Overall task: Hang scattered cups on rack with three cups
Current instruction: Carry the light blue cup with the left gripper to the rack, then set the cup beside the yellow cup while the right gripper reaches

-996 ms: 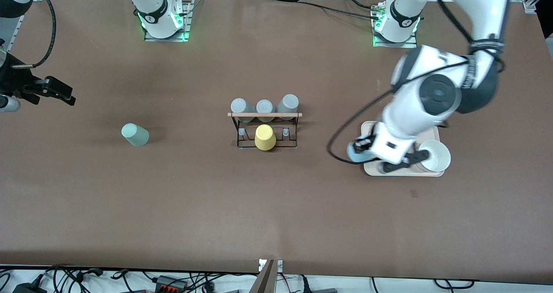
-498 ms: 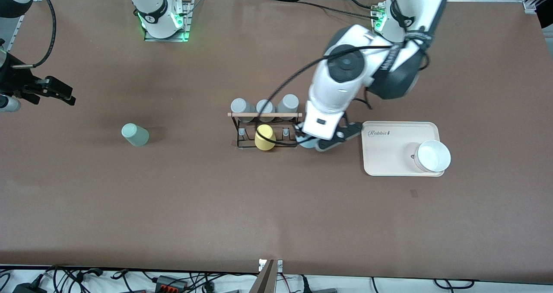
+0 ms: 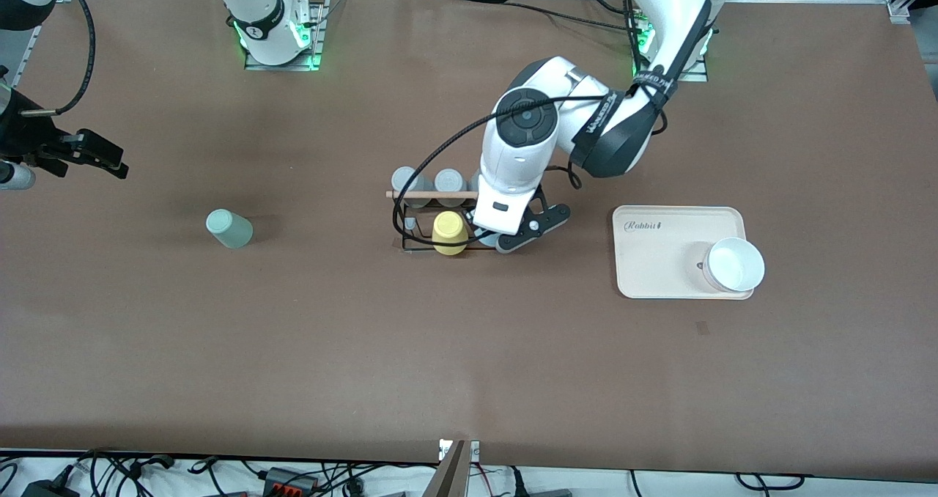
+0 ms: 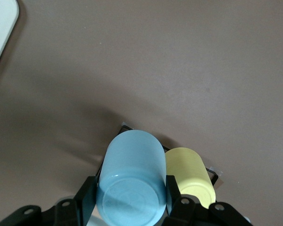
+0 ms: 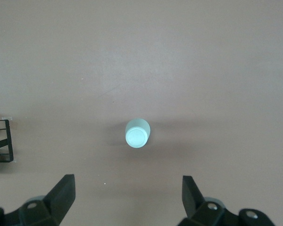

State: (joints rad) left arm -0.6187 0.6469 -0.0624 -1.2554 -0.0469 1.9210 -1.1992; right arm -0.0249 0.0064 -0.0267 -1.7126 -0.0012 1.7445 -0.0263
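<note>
Blue cup (image 4: pixel 132 181) sits clenched in my left claw (image 4: pixel 129 202) over the rack (image 3: pixel 418 242) at frame centre, beside the yellow cup (image 3: pixel 449 233). My right claw (image 5: pixel 127 193) waits, spread wide, above the mint cup (image 3: pixel 229 229) standing mid-left on the worktop (image 3: pixel 469 350).

Mint green cup (image 5: pixel 137 133) stands well below open right claw (image 5: pixel 128 190) fingers.

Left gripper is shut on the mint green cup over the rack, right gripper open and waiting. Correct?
No. The left gripper holds the light blue cup, as the left wrist view shows. The mint green cup stands on the table. The rest holds.
</note>
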